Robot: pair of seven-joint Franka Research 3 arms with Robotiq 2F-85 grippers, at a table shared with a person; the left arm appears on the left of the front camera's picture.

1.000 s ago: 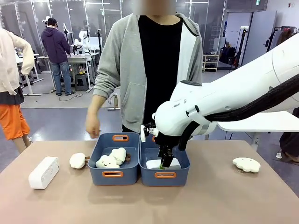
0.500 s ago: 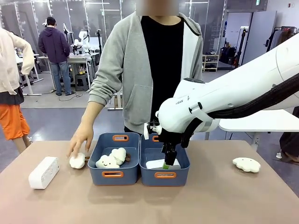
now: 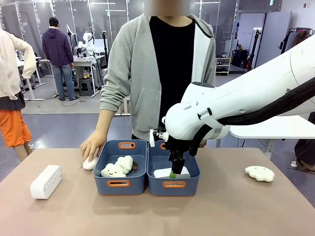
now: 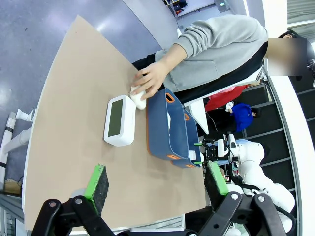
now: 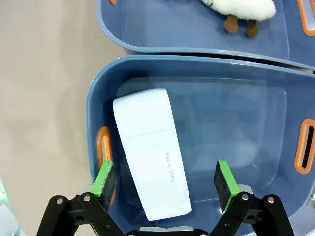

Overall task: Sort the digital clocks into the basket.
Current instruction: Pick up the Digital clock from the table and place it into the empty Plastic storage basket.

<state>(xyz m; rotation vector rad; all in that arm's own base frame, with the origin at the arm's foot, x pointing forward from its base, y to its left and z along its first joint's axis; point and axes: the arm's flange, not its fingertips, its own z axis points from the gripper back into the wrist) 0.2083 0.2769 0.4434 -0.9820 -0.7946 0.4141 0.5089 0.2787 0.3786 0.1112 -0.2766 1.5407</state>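
Observation:
One white digital clock (image 3: 46,181) lies on the table at the left, with its display face up in the left wrist view (image 4: 119,120). The other clock (image 3: 161,173) lies in the right-hand blue basket (image 3: 173,186), print side up in the right wrist view (image 5: 151,158). My right gripper (image 3: 173,173) hangs open just above that clock, inside the basket's walls (image 5: 197,64), and its green pads (image 5: 105,178) straddle the clock without touching it. My left gripper (image 4: 156,181) is open and holds nothing, high over the near left of the table.
A second blue tub (image 3: 119,185) beside the basket holds white plush toys (image 3: 117,167). The person's hand (image 3: 93,143) rests on a small plush (image 3: 90,163) at that tub's left side. Another plush (image 3: 260,172) lies at the right of the table.
The person's hand came down onto the small plush and slid it right, up against the left tub. My right gripper stayed over the clock in the basket, jaws still wide.

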